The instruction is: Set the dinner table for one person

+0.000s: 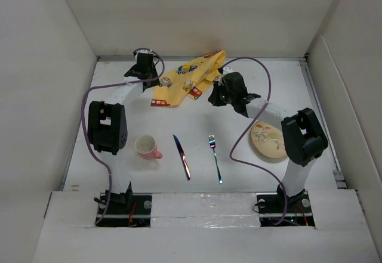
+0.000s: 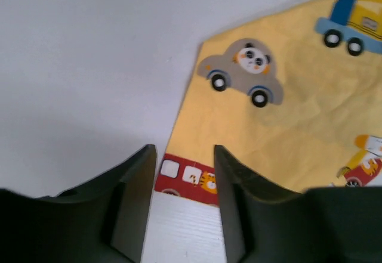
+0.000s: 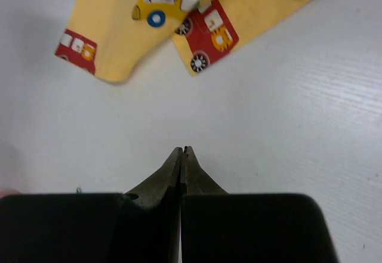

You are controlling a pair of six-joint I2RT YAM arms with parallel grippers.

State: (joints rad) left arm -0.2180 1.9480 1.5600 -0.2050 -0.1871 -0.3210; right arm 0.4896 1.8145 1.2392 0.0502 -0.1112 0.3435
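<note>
1 yellow mat [image 1: 188,81] crumpled upper centre, left gripper [image 2: 184,152] half-open over its corner, right gripper [image 3: 184,151] closed, empty, bare counter [image 1: 239,173] beneath, pink cup [image 1: 146,147] looks empty

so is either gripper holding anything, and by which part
Nothing is held. The right gripper is shut empty; the left gripper is open at the edge of the yellow mat.

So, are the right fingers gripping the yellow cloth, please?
No, the right fingers are shut together over bare table, clear of the cloth.
</note>
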